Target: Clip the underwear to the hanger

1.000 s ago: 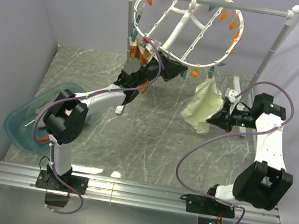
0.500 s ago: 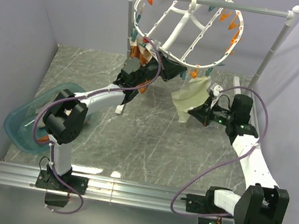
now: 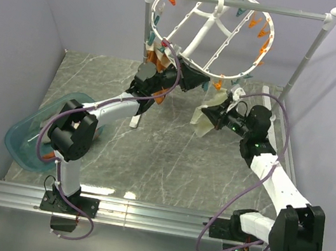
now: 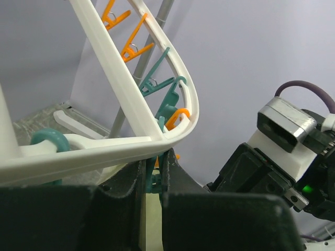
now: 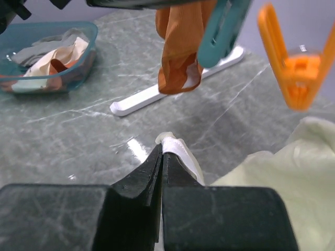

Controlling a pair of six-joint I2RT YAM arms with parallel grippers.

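The underwear [image 3: 204, 122] hangs just under the hanger [image 4: 104, 151], its edge pinched tight in the right gripper [image 5: 161, 150], and it could miss the teal clip [image 4: 152, 182] that the left gripper [image 4: 153, 167] squeezes, since the clip's mouth looks small

Pale cream underwear [image 3: 206, 119], bunched, aloft just below rim of tilted white oval hanger [image 3: 197, 38]

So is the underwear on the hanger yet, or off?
Partly on. The right hand is shut on a fold of the underwear, below the clips of the hanger; one already grips one side of it.
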